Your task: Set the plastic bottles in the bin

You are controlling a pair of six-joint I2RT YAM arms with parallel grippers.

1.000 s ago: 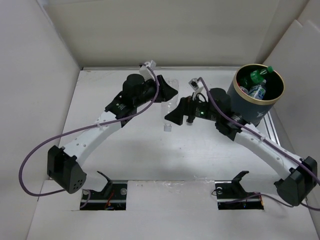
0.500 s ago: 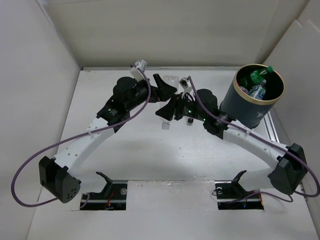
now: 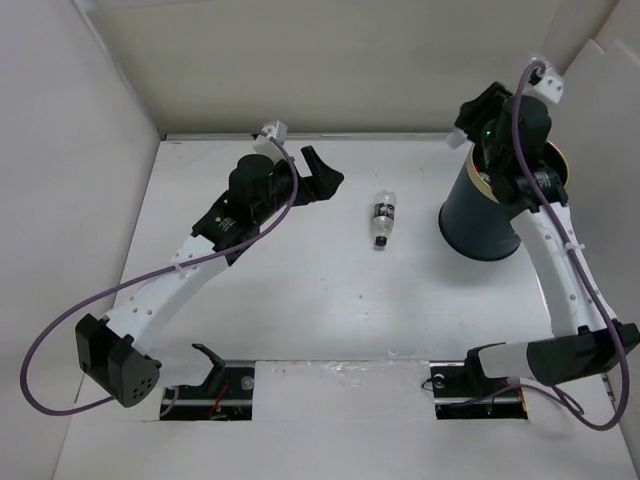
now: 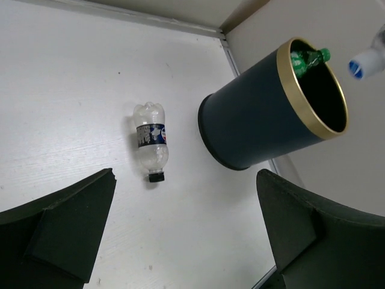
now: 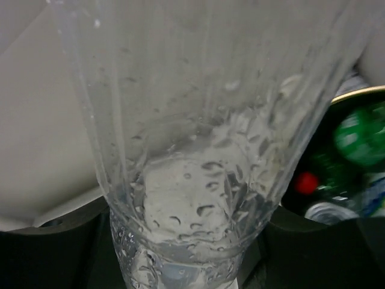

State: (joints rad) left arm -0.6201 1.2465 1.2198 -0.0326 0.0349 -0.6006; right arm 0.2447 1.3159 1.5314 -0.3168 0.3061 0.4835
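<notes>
One clear plastic bottle (image 3: 382, 214) with a dark label and black cap lies on its side mid-table, also in the left wrist view (image 4: 150, 144). My left gripper (image 3: 322, 176) hangs open and empty to its left, fingers wide apart (image 4: 186, 235). The dark bin (image 3: 482, 215) with its gold rim (image 4: 313, 90) stands at the right, holding a green bottle (image 4: 310, 58) and other bottles. My right gripper (image 3: 478, 112) is raised over the bin's rim, shut on a clear wet plastic bottle (image 5: 192, 150). That bottle fills the right wrist view; its blue-marked end shows beside the bin (image 4: 366, 60).
White walls enclose the table (image 3: 300, 300) on the left, back and right. The bin stands close to the right wall. In the right wrist view, a red cap (image 5: 305, 182) and the green bottle (image 5: 361, 141) sit inside the bin below the held bottle.
The two grippers met at mid-table; my left gripper opened and my right shut on the clear bottle. The right arm then swung up over the bin. The dark-labelled bottle now lies uncovered.
</notes>
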